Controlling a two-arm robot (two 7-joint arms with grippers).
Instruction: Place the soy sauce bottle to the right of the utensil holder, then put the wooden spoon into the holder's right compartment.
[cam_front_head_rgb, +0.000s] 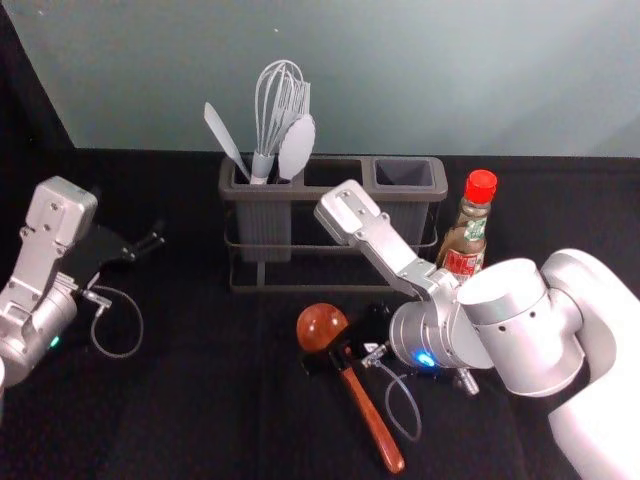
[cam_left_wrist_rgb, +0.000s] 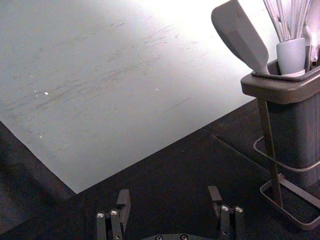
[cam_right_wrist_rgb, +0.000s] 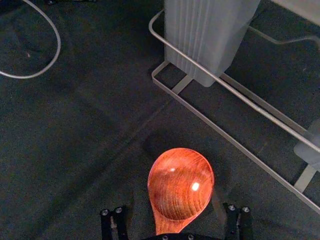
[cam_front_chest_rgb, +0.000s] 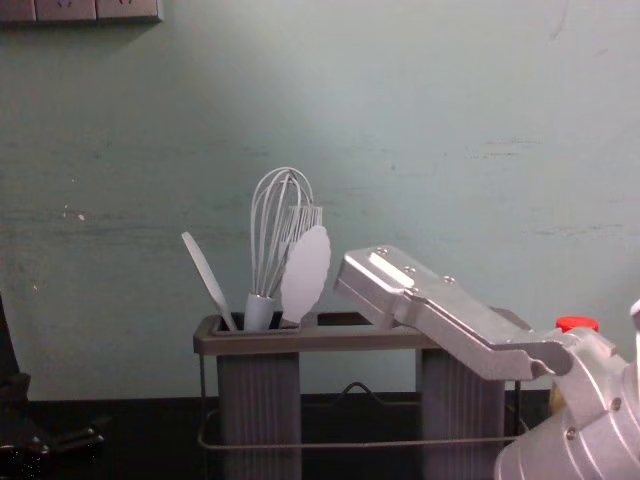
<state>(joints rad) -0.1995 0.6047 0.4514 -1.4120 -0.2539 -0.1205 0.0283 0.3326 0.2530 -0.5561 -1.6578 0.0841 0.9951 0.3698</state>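
The wooden spoon (cam_front_head_rgb: 322, 328) is seen in the lower middle of the head view, laid on the black cloth (cam_front_head_rgb: 190, 400) in front of the utensil holder (cam_front_head_rgb: 335, 172), its handle slanted toward the lower right. Its neck is partly covered there by the right gripper (cam_front_head_rgb: 345, 345), whose dark fingers are hard to make out against the cloth. In the right wrist view the handle is cut off by the frame. The soy sauce bottle (cam_front_head_rgb: 466, 240) is placed just beside the holder, right of centre in the head view, its lower part hidden by the right arm (cam_front_head_rgb: 520, 320). In the chest view it is mostly blocked by the same arm, with the red cap (cam_front_chest_rgb: 577, 323) left visible at the right.

The spoon is framed between the right gripper's fingers, which are held wide, with gaps visible on either side of the neck in the right wrist view.

The left gripper (cam_front_head_rgb: 150, 242) is parked at the left of the head view, and its fingers are seen spread well apart in the left wrist view. The hollow of the spoon's bowl is shown closely by the right wrist view, while the whole handle is shown by the head view. The whisk (cam_front_chest_rgb: 278, 235) and the spatula (cam_front_chest_rgb: 208, 280) are seen from the side in the chest view, stood in the holder's left compartment.
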